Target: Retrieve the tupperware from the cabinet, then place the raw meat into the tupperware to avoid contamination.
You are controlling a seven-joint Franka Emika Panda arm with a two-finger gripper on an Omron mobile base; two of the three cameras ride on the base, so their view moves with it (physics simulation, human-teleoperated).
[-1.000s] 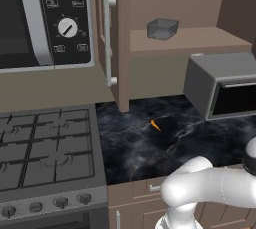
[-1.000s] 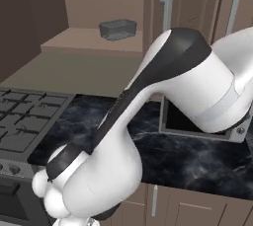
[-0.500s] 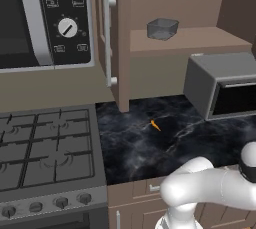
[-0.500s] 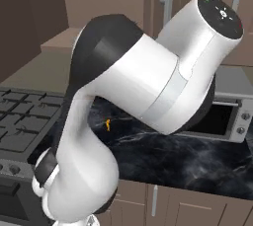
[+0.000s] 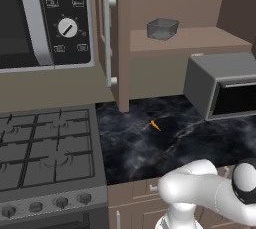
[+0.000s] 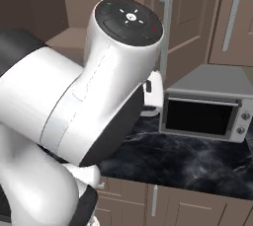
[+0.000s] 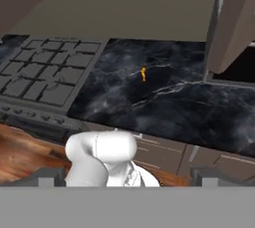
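Tupperware [image 5: 162, 28] on cabinet [image 5: 190, 40] shelf above toaster oven [image 5: 222, 90].

The arm [image 6: 74, 106] is blocking most of the bench and the cabinet shelf in the right base view. The raw meat [image 5: 155, 125] is showing too small to make out its shape.

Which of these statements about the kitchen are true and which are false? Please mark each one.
1. The tub stands on the shelf of the open cabinet. True.
2. The meat lies inside the tub. False: it lies on the dark counter.
3. The toaster oven stands on the counter. True.
4. The meat lies on the stove. False: it lies on the counter, to the right of the stove.
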